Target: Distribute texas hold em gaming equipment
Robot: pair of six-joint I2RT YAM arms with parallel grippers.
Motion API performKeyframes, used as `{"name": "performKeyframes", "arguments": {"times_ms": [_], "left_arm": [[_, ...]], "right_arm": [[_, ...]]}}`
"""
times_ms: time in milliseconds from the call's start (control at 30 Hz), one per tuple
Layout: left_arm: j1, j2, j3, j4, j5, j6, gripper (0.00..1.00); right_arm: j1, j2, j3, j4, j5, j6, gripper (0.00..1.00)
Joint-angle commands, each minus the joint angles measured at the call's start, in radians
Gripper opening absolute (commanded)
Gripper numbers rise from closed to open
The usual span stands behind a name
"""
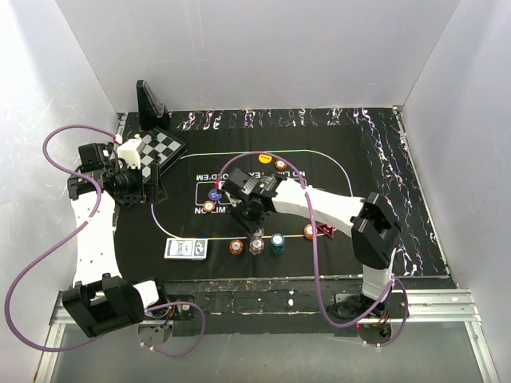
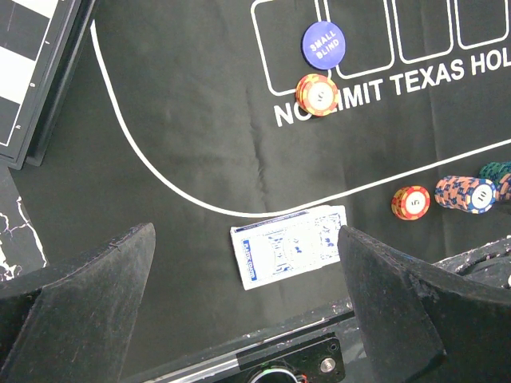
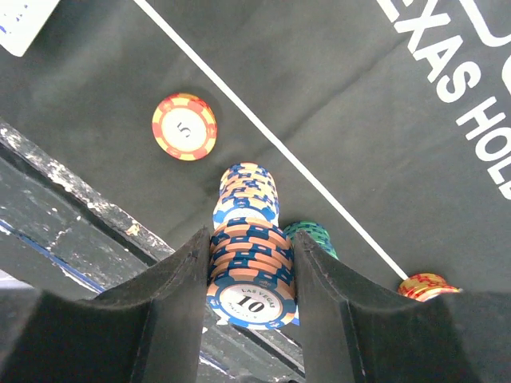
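My right gripper (image 3: pixel 251 259) is shut on a stack of blue-and-peach "10" chips (image 3: pixel 251 275), held just above a second such stack (image 3: pixel 247 190) on the mat. A teal chip stack (image 3: pixel 313 237) stands beside it, and a single orange chip (image 3: pixel 184 126) lies to the left. In the top view the right gripper (image 1: pixel 255 217) hangs over the chip row (image 1: pixel 256 245). My left gripper (image 2: pixel 246 236) is open and empty, high above the mat's left edge, behind the blue-and-white card deck (image 2: pixel 291 243). The deck (image 1: pixel 186 249) lies at the mat's near edge. A yellow disc (image 1: pixel 266 159) and a red triangle (image 1: pixel 325 230) also lie on the mat.
The chessboard (image 1: pixel 162 149) stands at the back left, right beside my left gripper (image 1: pixel 126 185). A blue "small blind" disc (image 2: pixel 323 44) and an orange chip (image 2: pixel 317 94) lie on the mat's printed boxes. The table's near rail (image 3: pixel 72 191) runs just below the chips.
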Motion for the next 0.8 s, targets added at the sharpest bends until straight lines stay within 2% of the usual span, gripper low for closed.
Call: {"name": "performKeyframes", "arguments": {"times_ms": [0, 133, 400, 467, 567, 767], "left_arm": [[0.01, -0.023, 0.019, 0.014, 0.025, -0.004, 1.0], [0.016, -0.014, 0.005, 0.033, 0.047, -0.018, 1.0], [0.056, 0.023, 0.008, 0.043, 0.108, -0.018, 1.0], [0.065, 0.026, 0.007, 0.043, 0.117, -0.014, 1.0], [0.075, 0.03, 0.005, 0.045, 0.127, -0.003, 1.0], [0.087, 0.049, 0.007, 0.04, 0.147, 0.02, 1.0]], "right_arm": [[0.004, 0.037, 0.13, -0.081, 0.027, -0.014, 0.02], [0.004, 0.145, 0.289, -0.132, 0.038, -0.002, 0.02], [-0.006, 0.504, 0.795, -0.33, 0.029, 0.05, 0.02], [-0.021, 0.548, 0.836, -0.327, -0.002, 0.075, 0.02], [-0.047, 0.569, 0.81, -0.279, -0.032, 0.122, 0.02], [-0.069, 0.58, 0.777, -0.18, 0.004, 0.181, 0.02]]}}
